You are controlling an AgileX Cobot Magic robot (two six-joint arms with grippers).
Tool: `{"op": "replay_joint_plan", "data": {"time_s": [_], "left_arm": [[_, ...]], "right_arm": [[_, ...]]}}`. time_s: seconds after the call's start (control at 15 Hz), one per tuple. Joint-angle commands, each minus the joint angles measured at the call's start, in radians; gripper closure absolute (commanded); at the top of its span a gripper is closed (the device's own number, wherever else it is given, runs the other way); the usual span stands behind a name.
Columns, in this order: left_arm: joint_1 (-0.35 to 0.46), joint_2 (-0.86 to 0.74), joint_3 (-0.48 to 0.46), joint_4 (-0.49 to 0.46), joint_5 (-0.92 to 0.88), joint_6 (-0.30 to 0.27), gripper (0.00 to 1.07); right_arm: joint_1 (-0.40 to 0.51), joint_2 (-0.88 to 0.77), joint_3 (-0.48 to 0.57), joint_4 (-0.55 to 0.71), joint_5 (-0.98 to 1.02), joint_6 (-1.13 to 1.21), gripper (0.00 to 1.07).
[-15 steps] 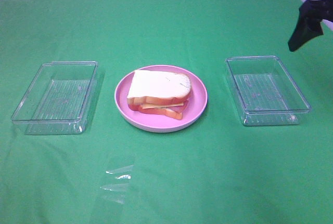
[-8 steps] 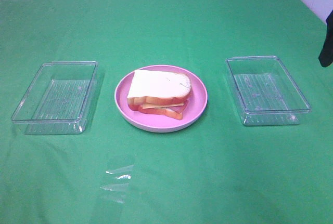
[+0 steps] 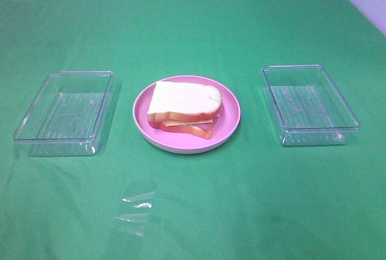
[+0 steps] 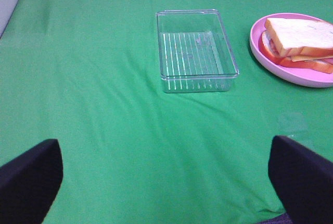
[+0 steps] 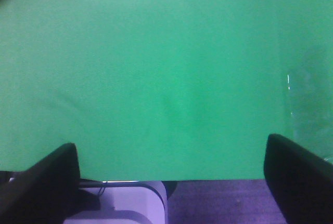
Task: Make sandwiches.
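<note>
Now the toy sandwich [image 3: 184,108], white bread on top with yellow cheese and red strips poking out, sits in the middle of the frame on the round pink plate [image 3: 232,121], probably so both arms can get to it. A clear plastic tray [image 3: 63,112] lies at the left and another clear tray [image 3: 309,104] at the right, each near the plate but not touching, likely to keep parts on each arm's side. The left gripper [image 4: 166,182] and the right gripper [image 5: 171,177] are both wide apart, holding nothing.
</note>
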Motion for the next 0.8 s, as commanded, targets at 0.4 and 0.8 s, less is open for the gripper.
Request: {"op": "replay_joint_plan", "data": {"time_s": [0.4, 0.8], "left_arm": [[-0.003, -0.019, 0.000, -0.007, -0.010, -0.006, 0.07], [-0.003, -0.019, 0.000, -0.007, -0.010, -0.006, 0.07]], "right_arm": [[-0.001, -0.569, 0.192, -0.002, 0.033, 0.060, 0.16], [-0.001, -0.870, 0.257, -0.035, 0.045, 0.081, 0.16]]}}
